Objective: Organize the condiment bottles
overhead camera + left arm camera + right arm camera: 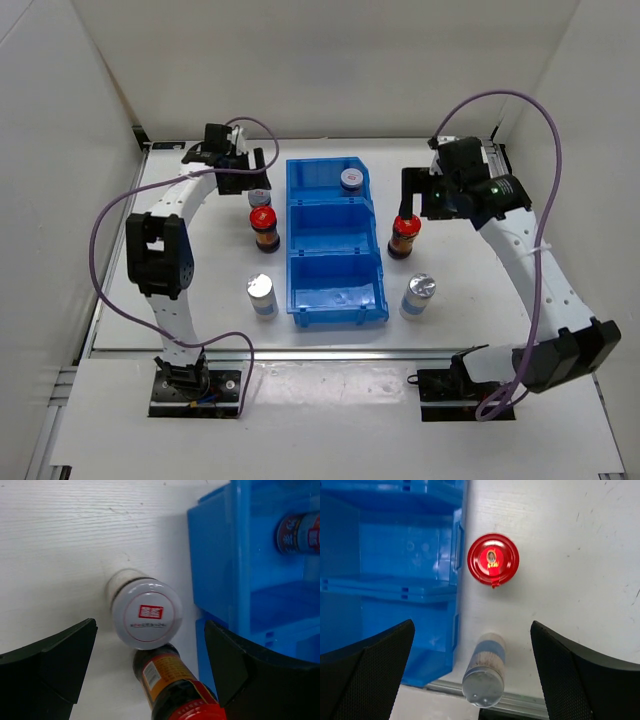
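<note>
From above, the blue bin (336, 290) sits mid-worktop (480, 300) with three compartments in a row running from the near edge to the far edge. The binned bottle (351, 179) stands in the far compartment. In the left wrist view only part of its printed side shows, cut off by the frame edge.

The left gripper (243, 172) hangs near the far left corner. It is just behind the white-lidded bottle (259, 197) in the top view, while the wrist camera shows that lid (146, 612) plainly, with a red mark whose print is too small to read. The lid lies between the open jaws, clear of both fingers (47, 672), and nothing is held. Just in front of it, the left red-capped jar (172, 687) is cut off at the frame's bottom.

The right gripper (420, 195) also stands wide open and empty. The right red-capped jar (493, 559) lies beyond its fingertips (590, 675), centred between them and beside the bin's right wall. The right silver-capped bottle (484, 677) stands nearer the worktop's near edge. The left silver-capped bottle (261, 296) shows only from above, left of the bin.
</note>
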You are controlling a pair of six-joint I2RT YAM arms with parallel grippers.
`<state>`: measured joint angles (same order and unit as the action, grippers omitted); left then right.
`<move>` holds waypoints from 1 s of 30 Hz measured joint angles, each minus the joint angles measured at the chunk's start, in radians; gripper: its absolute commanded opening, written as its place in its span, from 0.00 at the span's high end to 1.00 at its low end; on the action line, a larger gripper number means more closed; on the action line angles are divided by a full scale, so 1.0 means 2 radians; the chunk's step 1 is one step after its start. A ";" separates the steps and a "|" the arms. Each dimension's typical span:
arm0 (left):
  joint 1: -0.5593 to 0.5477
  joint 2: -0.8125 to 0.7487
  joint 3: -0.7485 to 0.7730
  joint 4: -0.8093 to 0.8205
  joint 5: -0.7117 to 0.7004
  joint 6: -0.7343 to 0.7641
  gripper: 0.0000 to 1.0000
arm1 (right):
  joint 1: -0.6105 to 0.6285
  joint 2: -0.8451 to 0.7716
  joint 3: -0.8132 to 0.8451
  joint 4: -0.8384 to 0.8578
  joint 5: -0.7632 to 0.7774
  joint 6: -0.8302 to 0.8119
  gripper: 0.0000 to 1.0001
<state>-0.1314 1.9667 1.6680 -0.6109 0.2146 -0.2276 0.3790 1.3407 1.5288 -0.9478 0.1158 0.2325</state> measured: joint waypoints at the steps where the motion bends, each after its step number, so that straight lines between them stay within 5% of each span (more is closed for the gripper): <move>1: -0.007 0.000 0.000 -0.002 -0.002 0.006 0.00 | 0.000 -0.008 -0.011 -0.003 -0.004 0.000 0.00; 5: -0.036 0.000 0.000 0.000 -0.015 0.028 0.00 | 0.000 -0.029 -0.045 -0.010 -0.014 0.000 0.00; 9: -0.053 0.004 0.000 0.006 -0.029 0.039 0.18 | 0.000 -0.030 -0.064 -0.014 -0.019 0.001 0.00; 12: -0.053 0.007 0.000 0.010 -0.043 0.043 0.18 | -0.003 -0.031 -0.070 -0.022 -0.021 0.001 0.00; 17: -0.050 0.009 0.000 0.022 -0.066 0.041 0.00 | -0.006 -0.043 -0.076 -0.027 -0.021 0.000 0.00; 30: -0.051 0.000 -0.010 0.024 -0.091 0.029 0.00 | -0.006 -0.068 -0.100 -0.033 -0.035 0.000 0.00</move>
<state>-0.2333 1.9663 1.6482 -0.5621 0.0319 -0.1696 0.3676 1.2057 1.3281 -1.0138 0.0452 0.2321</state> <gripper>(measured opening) 0.998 0.998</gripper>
